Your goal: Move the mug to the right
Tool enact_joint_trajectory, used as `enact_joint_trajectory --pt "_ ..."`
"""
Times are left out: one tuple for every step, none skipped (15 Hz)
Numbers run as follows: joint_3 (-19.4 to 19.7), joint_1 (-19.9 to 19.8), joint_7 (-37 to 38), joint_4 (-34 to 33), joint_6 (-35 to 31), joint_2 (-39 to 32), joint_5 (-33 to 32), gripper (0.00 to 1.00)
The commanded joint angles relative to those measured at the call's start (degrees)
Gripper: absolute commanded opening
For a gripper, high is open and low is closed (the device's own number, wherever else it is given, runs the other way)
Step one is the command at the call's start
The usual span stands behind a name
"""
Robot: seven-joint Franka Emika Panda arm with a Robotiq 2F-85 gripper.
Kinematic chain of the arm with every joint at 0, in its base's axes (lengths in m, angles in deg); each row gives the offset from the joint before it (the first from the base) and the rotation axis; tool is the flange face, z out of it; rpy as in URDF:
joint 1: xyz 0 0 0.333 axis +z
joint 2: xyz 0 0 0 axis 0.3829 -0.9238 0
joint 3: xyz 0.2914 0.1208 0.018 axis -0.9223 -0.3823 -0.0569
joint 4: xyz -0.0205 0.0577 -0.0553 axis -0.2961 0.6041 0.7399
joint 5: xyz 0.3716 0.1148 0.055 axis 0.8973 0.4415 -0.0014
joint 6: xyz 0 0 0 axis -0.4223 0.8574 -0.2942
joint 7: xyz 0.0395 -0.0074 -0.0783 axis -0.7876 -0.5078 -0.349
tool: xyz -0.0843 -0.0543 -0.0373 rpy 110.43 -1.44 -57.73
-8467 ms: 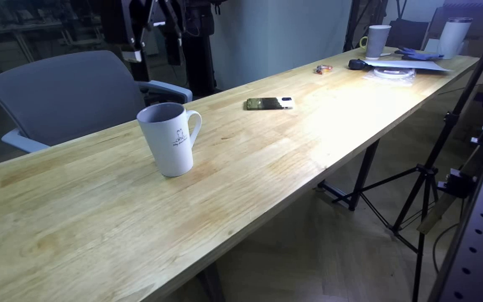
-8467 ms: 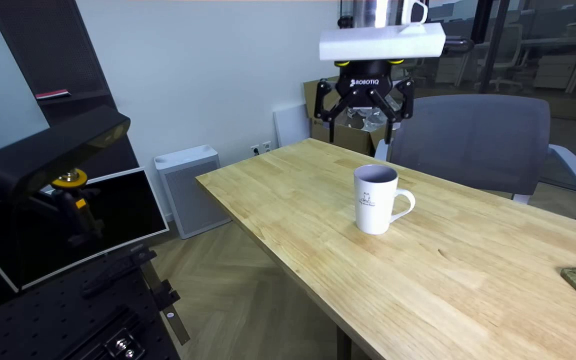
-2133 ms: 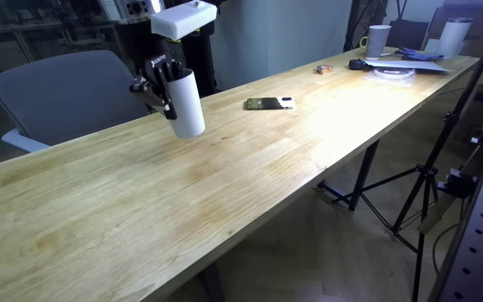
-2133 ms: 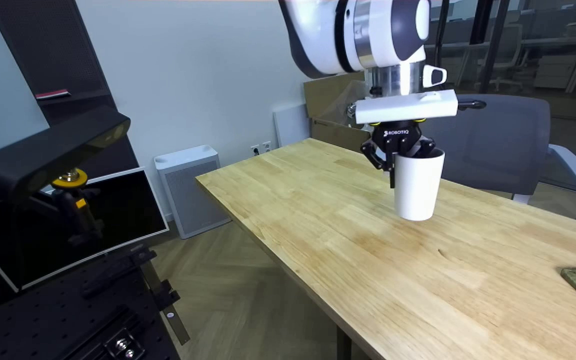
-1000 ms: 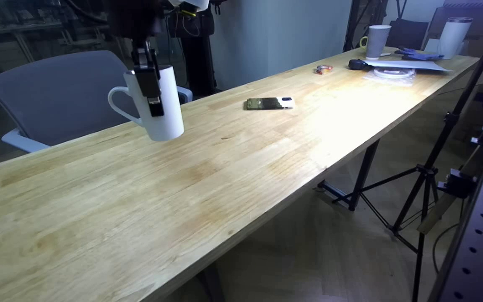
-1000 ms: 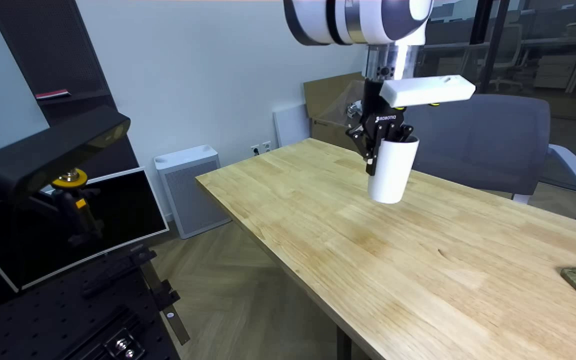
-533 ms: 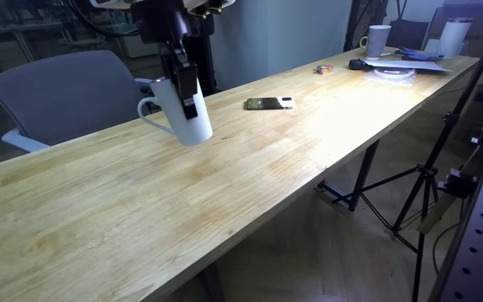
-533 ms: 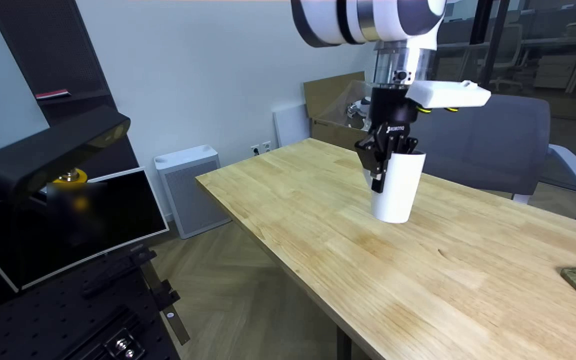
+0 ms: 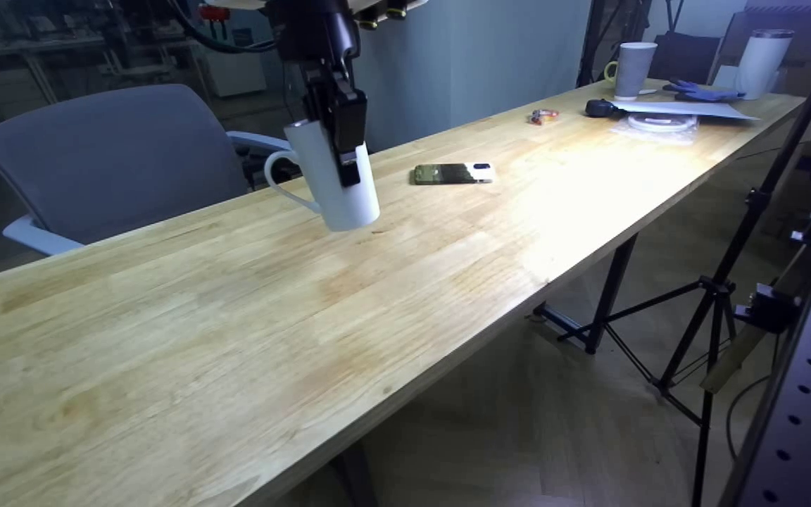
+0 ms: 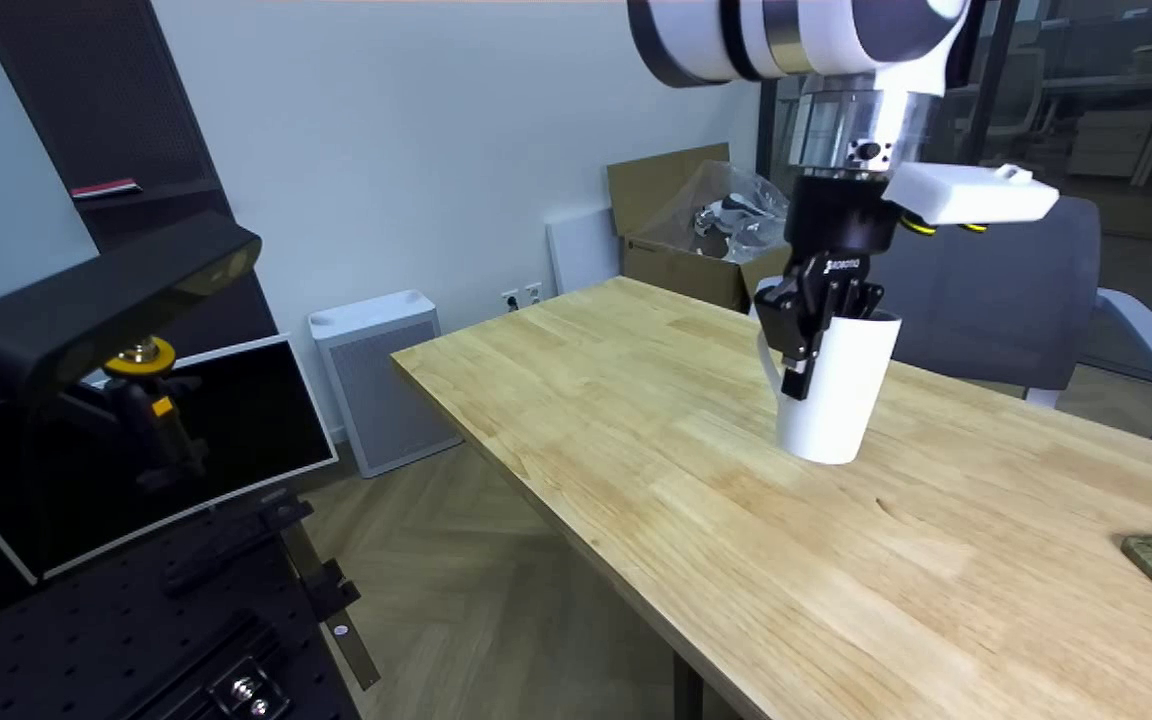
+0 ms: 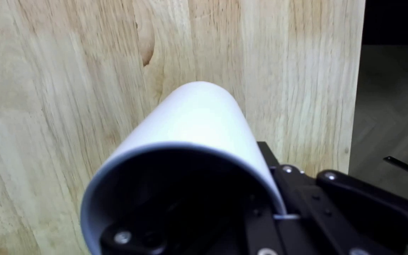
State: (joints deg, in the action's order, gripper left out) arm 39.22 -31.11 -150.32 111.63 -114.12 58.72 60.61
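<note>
I have the mug in my gripper, clamped by its wall: on the wrist feed one black finger reaches inside the mouth and its partner sits against the outside. The mug is glossy white and smooth, a tall cylinder tapering slightly to the base, with a round mouth, dark inside, and a looped handle. It leans at a tilt over the table; the base is clear of the wood.

The table is pale wood in long joined strips, streaky in the grain, with a small brown knot near the mug. The phone lies flat, apart from the mug, a rounded rectangle in green, black and white. Beside the table stands the chair, its grey back curved, its arms paler.

My count: one mug, one handle on it, one phone, one chair at the table. At the far end I get two more vessels, a grey cup with a yellow-green handle and a white tumbler; also one white sheet and one disc in clear plastic. In an exterior view there is one cardboard box holding crumpled clear plastic.
</note>
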Motion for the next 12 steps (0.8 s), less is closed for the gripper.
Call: enact_joint_trajectory --pt "-0.1 -1.7 -4.6 2.0 -1.0 3.0 3.8 0.02" --pt "0.1 -2.1 -5.8 2.2 -1.4 3.1 4.4 0.02" --pt "0.4 -2.5 -6.6 2.4 -1.6 3.3 4.7 0.02" --pt "0.7 -2.9 -7.5 2.5 -1.8 3.5 5.2 0.02" --pt "1.1 -3.2 -8.1 2.7 -1.8 3.7 5.2 0.02" --pt "1.5 -3.6 -8.8 2.8 -1.8 3.8 5.4 0.02" --pt "2.1 -3.9 -9.3 2.9 -2.0 4.0 5.4 0.02" --pt "2.7 -4.2 -9.8 3.2 -2.1 4.3 5.2 0.02" --pt "3.5 -4.5 -10.2 3.4 -2.3 4.4 4.9 0.02" --pt "4.2 -4.6 -10.4 3.6 -2.4 4.5 4.5 0.02" --pt "5.1 -4.7 -10.5 3.8 -2.6 4.6 3.9 0.02" --pt "5.9 -4.7 -10.7 3.9 -2.9 4.5 3.2 0.02"
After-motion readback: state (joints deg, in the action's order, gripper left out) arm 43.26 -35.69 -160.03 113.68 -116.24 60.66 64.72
